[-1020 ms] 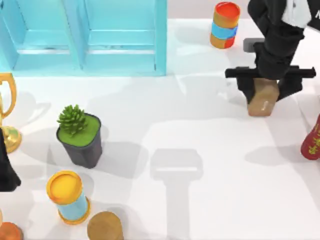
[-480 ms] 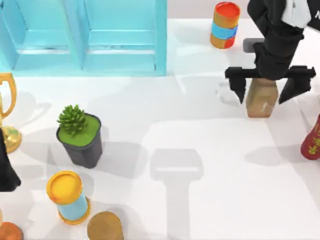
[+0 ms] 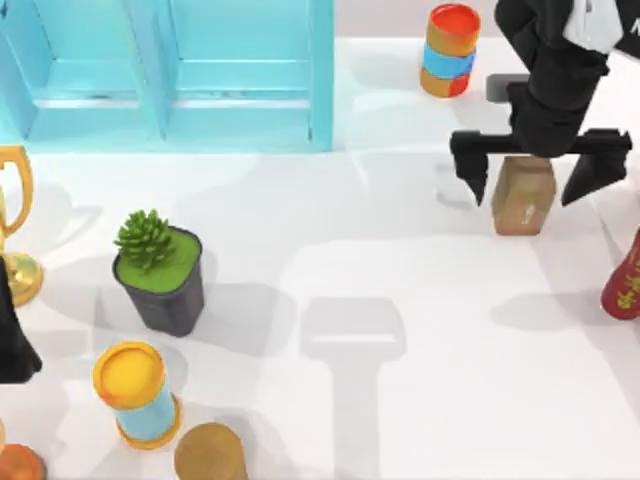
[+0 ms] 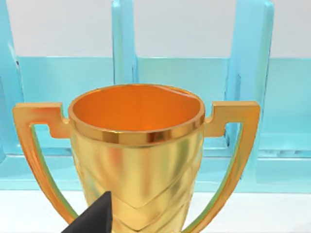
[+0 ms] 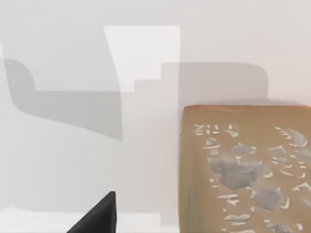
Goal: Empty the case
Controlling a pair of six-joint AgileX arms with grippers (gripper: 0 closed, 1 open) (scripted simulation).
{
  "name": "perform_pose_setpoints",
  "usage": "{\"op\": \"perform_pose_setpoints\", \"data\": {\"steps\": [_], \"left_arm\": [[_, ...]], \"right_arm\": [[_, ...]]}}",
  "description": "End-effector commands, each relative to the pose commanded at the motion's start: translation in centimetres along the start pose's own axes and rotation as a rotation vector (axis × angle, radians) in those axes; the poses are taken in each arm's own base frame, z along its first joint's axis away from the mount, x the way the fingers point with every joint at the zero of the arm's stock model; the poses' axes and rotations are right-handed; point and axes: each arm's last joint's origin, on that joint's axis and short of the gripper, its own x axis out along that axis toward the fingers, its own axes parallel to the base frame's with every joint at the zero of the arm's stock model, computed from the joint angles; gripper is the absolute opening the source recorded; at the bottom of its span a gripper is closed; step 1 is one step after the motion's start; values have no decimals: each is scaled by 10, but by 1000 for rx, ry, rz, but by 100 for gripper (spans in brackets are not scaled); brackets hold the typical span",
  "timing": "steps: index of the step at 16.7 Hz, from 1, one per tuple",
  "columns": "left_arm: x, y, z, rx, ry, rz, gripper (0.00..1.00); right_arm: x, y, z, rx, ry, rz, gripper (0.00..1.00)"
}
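The light-blue case (image 3: 240, 75) stands at the back left, and its two compartments in view show bare shelves. At the right, my right gripper (image 3: 530, 182) hangs open over a small brown box (image 3: 522, 200), one finger on each side and apart from it. The box (image 5: 243, 170) rests on the white table, with one black fingertip (image 5: 99, 216) beside it. My left arm is parked at the left edge, its gripper (image 3: 10, 340) open beside a gold trophy (image 3: 15, 200). The trophy (image 4: 136, 145) stands in front of the case (image 4: 248, 73).
A potted plant (image 3: 160, 270), a yellow-lidded can (image 3: 135, 390) and a brown round thing (image 3: 210, 455) stand at the front left. A striped can (image 3: 450, 50) is at the back right. A red bottle (image 3: 625, 280) lies at the right edge.
My right gripper has spread its fingers and let go of the brown box, which now stands on the table. The left arm has not moved.
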Motion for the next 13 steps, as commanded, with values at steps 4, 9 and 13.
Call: {"op": "perform_pose_setpoints", "data": {"steps": [4,9,13], "left_arm": [[0,0,0,0,0,0,100],[0,0,0,0,0,0,100],[0,0,0,0,0,0,100]], "right_arm": [[-31,2,3,-5,0,1,100],[-73,1,0,-3,0,0,100],[-76,0,-1,-2,0,-1,100]]}}
